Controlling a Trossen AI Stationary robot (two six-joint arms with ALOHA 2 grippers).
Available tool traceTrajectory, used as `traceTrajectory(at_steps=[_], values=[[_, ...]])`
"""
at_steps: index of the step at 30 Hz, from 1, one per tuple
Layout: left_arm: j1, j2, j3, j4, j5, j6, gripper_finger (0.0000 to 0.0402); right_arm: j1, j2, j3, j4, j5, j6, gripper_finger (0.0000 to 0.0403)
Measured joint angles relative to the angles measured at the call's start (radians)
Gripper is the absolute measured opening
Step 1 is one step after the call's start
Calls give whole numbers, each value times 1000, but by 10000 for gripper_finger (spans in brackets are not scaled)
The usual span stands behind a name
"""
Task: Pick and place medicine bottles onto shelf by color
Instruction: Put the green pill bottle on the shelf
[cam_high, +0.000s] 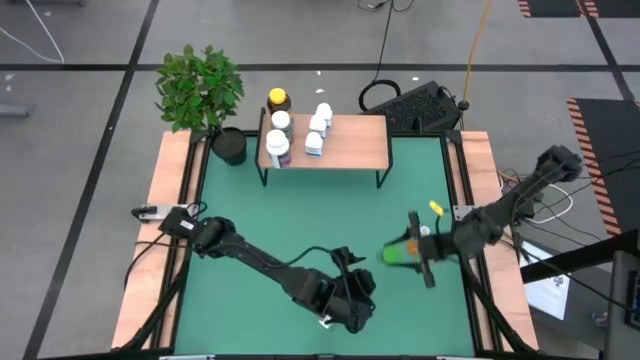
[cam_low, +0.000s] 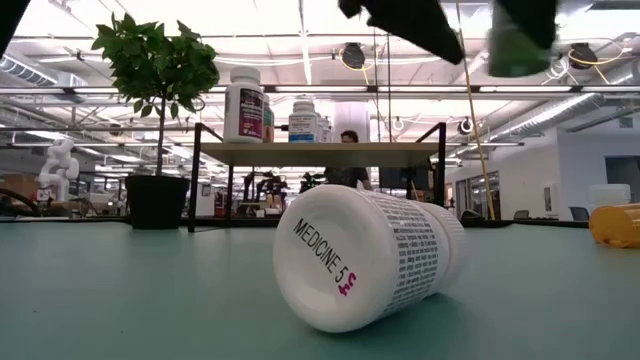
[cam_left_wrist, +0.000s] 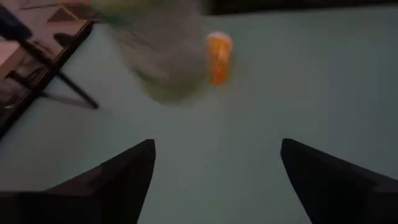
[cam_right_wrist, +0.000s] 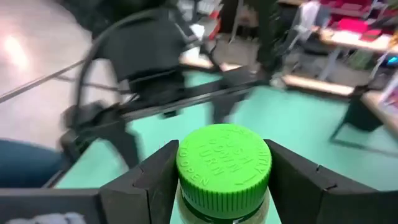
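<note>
High view: right gripper (cam_high: 413, 252) at the table's right side, clamped on a green bottle (cam_high: 396, 256); left gripper (cam_high: 352, 302) low near the front edge, fingers spread, holding nothing; shelf (cam_high: 345, 143) at the back carrying white bottles (cam_high: 318, 130) and an amber bottle (cam_high: 278, 99), plant (cam_high: 200, 85) beside it; small yellow piece (cam_high: 436, 208) near the right edge. Low view: white bottle (cam_low: 372, 254) on its side close to the lens, smooth matte plastic cylinder with a printed label, flat base reading "MEDICINE 5"; orange bottle (cam_low: 615, 225) lying at far right; shelf of pale wood on thin black legs. Left wrist view: two dark fingers (cam_left_wrist: 118, 177) wide apart over bare green mat, orange bottle ahead. Right wrist view: ribbed green cap (cam_right_wrist: 224, 163), embossed lettering, squeezed between both pads. Best kept upright and lifted clear of the shelf edge, then set down in a free spot apart from the white group.
</note>
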Motion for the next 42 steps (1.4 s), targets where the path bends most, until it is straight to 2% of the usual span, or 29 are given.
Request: traceTrajectory(at_steps=[6, 9, 15, 20, 25, 29, 36, 42], values=[[21, -2, 0, -205, -11, -102, 337, -352, -93, 30, -6, -225, -128, 200], [46, -6, -50, -234, 54, -135, 340, -560, -70, 87, -28, -396, -146, 200], [81, -2, -209, -208, 144, -149, 342, -942, 99, 231, -31, -701, -191, 200], [116, -47, -371, -183, 158, -208, 342, -1177, 317, 375, -8, -919, -192, 200], [159, -194, -599, -54, 158, -204, 342, -1316, 529, 514, -8, -1034, -208, 200], [196, -360, -818, 164, 153, -167, 342, -1379, 650, 587, 2, -1085, -212, 200], [252, -616, -1192, 518, 179, -149, 342, -1464, 748, 603, 111, -1227, -234, 200], [291, -759, -1392, 652, 185, -150, 342, -1554, 815, 603, 203, -1446, -225, 201]])
